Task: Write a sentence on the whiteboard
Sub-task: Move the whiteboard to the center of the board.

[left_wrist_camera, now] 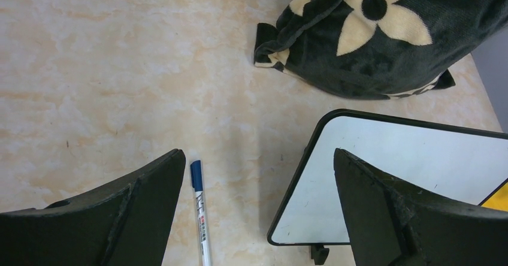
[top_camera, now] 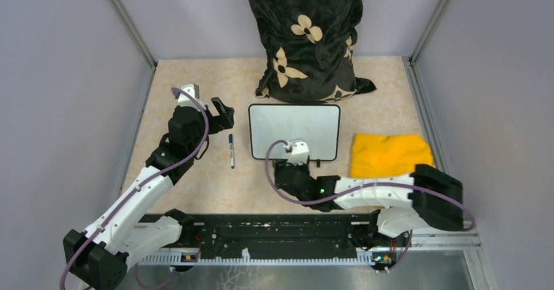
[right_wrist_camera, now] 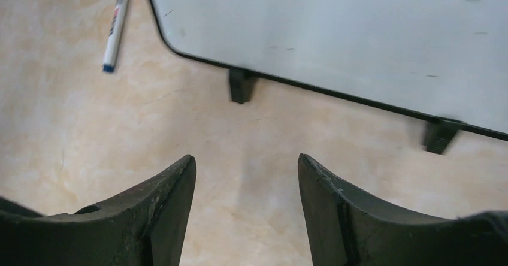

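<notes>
1. A black metal rail (top_camera: pixel 281 238) carrying both arm bases runs along the near edge of the beige marbled table (top_camera: pixel 196 179).
2. The right gripper (right_wrist_camera: pixel 245 158) is released, with bare tabletop between its jaws, just short of the whiteboard's feet (right_wrist_camera: pixel 241 85).
3. The whiteboard (top_camera: pixel 294 127) stands tilted mid-table, with a blue-capped marker (top_camera: pixel 231 150) beside it on the left and a yellow cloth (top_camera: pixel 390 154) on the right.
4. The left gripper (left_wrist_camera: pixel 257 152) gapes wide, holding nothing, above the marker.
5. A dark flowered cushion (top_camera: pixel 307 42) stands at the far edge, and grey walls (top_camera: pixel 65 74) enclose the table.

Bright even light, soft shadows — slight blur
</notes>
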You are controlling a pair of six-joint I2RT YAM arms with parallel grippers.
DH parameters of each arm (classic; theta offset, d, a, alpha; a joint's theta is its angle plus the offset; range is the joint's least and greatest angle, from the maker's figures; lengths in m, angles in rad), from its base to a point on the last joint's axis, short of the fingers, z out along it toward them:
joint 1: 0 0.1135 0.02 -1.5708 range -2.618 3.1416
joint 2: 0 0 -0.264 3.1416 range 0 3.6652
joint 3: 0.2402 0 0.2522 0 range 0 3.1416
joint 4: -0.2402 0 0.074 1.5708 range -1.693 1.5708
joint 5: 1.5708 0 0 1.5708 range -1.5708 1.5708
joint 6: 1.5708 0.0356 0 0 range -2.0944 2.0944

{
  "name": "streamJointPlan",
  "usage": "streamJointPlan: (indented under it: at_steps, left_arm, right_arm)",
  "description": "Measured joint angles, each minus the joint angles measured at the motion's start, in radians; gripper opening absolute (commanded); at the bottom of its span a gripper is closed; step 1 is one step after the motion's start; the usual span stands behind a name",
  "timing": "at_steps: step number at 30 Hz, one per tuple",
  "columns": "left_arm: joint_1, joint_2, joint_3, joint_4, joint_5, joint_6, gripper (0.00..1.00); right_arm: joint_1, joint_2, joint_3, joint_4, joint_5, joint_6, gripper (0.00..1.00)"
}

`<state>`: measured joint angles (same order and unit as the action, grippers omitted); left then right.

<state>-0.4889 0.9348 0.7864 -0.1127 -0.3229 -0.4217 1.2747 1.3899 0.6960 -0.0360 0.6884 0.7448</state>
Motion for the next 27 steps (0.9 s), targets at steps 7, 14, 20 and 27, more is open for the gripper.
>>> streamJointPlan:
  at_steps: [7,14,20,27]
  left_arm:
    - [0.000,0.005,0.000,0.001,0.006,0.003,0.99]
    - [0.000,0.013,0.000,0.001,0.019,0.007,0.99]
    - [0.000,0.013,0.000,0.001,0.021,0.008,0.99]
    - [0.000,0.013,0.000,0.001,0.021,0.008,0.99]
  right_arm:
    - [-0.043,-0.255,-0.240,0.002,0.103,0.018,0.58]
    - [-0.143,-0.356,-0.324,-0.040,0.090,0.066,0.56]
    - [-0.252,-0.298,-0.323,-0.040,0.027,0.082,0.51]
    - [-0.320,-0.220,-0.316,-0.041,-0.046,0.069,0.46]
